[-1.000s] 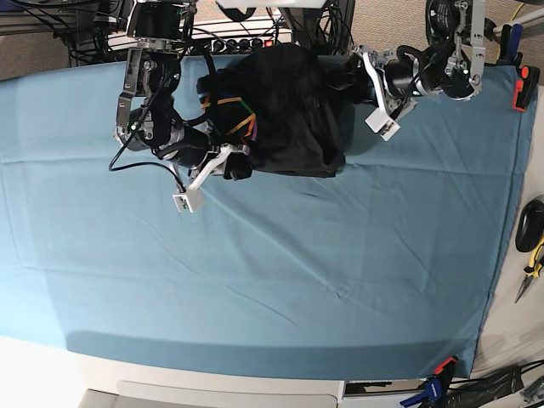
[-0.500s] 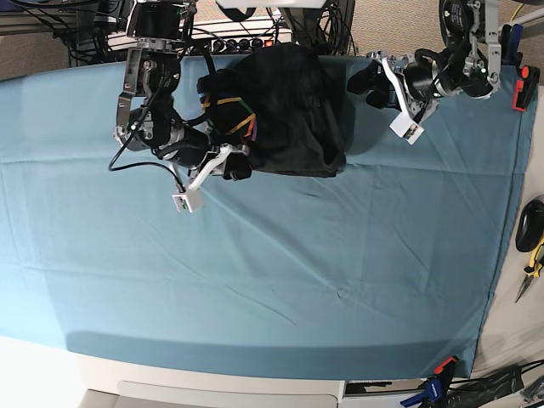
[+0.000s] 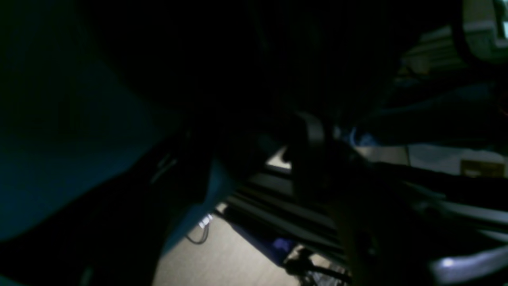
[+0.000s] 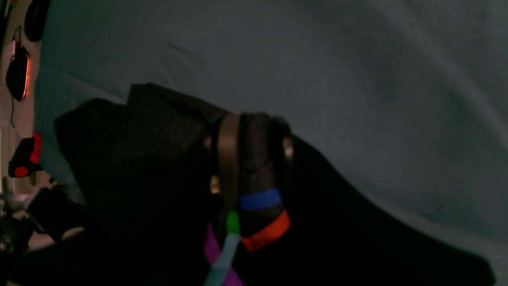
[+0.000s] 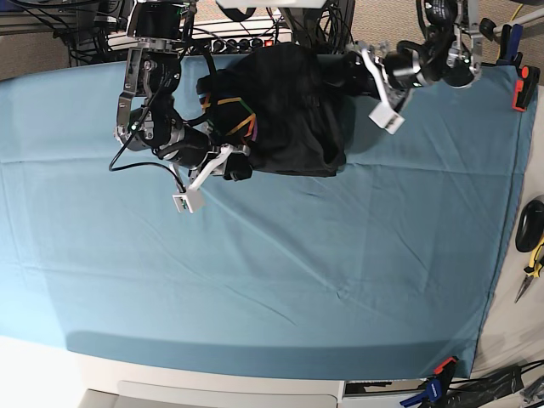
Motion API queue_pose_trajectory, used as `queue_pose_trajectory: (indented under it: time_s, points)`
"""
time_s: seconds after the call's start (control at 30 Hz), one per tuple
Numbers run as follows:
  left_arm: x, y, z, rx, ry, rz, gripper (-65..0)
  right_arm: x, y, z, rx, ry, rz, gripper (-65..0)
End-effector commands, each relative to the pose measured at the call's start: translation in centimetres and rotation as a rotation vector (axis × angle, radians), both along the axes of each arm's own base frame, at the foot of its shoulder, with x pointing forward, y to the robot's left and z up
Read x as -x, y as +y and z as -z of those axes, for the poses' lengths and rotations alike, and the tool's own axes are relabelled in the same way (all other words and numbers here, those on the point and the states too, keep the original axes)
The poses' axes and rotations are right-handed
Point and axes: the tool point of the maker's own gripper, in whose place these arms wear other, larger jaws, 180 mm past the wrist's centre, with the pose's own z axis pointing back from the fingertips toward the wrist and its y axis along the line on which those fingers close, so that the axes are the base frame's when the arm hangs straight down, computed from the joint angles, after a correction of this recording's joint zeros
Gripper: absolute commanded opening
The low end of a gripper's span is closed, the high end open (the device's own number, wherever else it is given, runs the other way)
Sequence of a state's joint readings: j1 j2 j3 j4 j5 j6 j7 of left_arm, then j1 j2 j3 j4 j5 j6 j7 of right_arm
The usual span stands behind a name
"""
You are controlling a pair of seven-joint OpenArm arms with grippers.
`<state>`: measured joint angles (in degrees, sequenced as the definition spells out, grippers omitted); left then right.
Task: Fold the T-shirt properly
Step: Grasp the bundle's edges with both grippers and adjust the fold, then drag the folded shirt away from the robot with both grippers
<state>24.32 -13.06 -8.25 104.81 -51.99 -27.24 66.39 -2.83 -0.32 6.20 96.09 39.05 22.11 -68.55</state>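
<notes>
The T-shirt [image 5: 289, 110] is bunched into a dark heap at the far edge of the worktop [image 5: 272, 272], on the teal cloth, with a part of its coloured print turned outward on the side of the right arm. It is far from folded; no flat layer can be seen.

In the right wrist view the right pincer [image 4: 250, 159] is pinching a fold of the black fabric, just beside the blue and orange lines of the print. In the base view the left pincer [image 5: 357, 72] is seen at the other side of the heap, at the far edge. The left wrist view is too dark, so it cannot be told whether its jaws are spread or whether cloth is between them.

The step in hand is judged to be the spreading of the shirt. It would be done well if a second edge were taken by the left pincer and the cloth drawn toward the free near part of the worktop, slowly, so that the pinched fold is not lost.
</notes>
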Motion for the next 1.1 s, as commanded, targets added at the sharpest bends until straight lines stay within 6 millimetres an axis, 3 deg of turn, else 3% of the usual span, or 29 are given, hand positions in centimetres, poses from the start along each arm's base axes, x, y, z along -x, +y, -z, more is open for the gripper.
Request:
queue_pose_trajectory:
  time_s: [0.0,0.23,0.43,0.5,0.6,0.83,1.07]
  points:
    - [1.8,0.2,1.1,-0.056,0.059,0.053,-32.6,-1.1,0.3,-1.5,-0.026,-0.060,-0.001,-53.1]
    - [2.3,-2.8,0.9,-0.020,0.049,0.113,-32.6,-1.1,0.3,-1.5,-0.025,-0.060,-0.001,-53.1]
    - [1.8,-3.3,0.7,-0.016,0.030,0.119,-33.2,-1.1,0.3,-1.6,-0.026,-0.064,0.002,-53.6]
    - [1.6,-3.1,0.8,-0.028,0.022,0.114,-41.2,-1.1,0.2,-1.5,-0.019,-0.063,0.002,-63.6]
    - [1.5,-3.1,0.8,-0.029,0.017,0.111,-64.6,-1.1,-0.1,-1.2,0.011,-0.060,0.005,-65.0]
    - [1.0,-2.5,1.0,-0.085,-0.003,0.128,-65.0,-1.2,-0.8,-0.9,0.055,-0.062,0.008,-65.0]
    - [-2.2,-1.7,0.0,-0.138,-0.104,0.094,-65.0,0.3,-2.7,-0.5,0.074,-0.023,0.050,-65.0]
